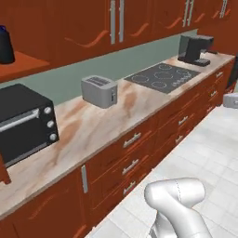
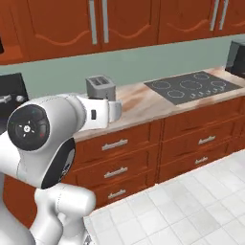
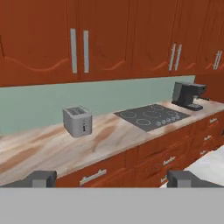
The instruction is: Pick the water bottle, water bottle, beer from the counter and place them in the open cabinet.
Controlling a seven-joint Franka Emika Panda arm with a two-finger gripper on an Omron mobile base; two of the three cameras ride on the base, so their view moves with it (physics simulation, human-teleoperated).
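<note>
1. Bottle first: we see one stout black water bottle (image 1: 5, 45) with a dark blue lid at the far left of the left base view. It stands upright on the red-brown wooden shelf of the open cabinet (image 1: 25, 65), up above the counter.
2. We see the beige-pink marble counter (image 1: 88, 125) with brown veins running long under the wall cabinets.
3. Just below the shelf, a black oven with round knobs (image 1: 25, 122) sits on the counter at its left end.
4. A small grey metal toaster (image 1: 99, 91) stands on the counter, near the middle, well apart from the oven.
5. Past the toaster we see a flat black cooktop with ring marks (image 1: 162, 76) set into the counter.
6. A black coffee machine (image 1: 195, 49) stands at the far end, beyond the cooktop.
7. Closed red-brown wall cabinets with long grey bar handles (image 3: 78, 50) hang over a pale green back wall (image 3: 39, 107).
8. In the hand view our two-finger gripper (image 3: 111, 178) has its jaws spread wide, with nothing between them. It points at the counter from out over the white tiled floor (image 2: 191, 206).
</note>
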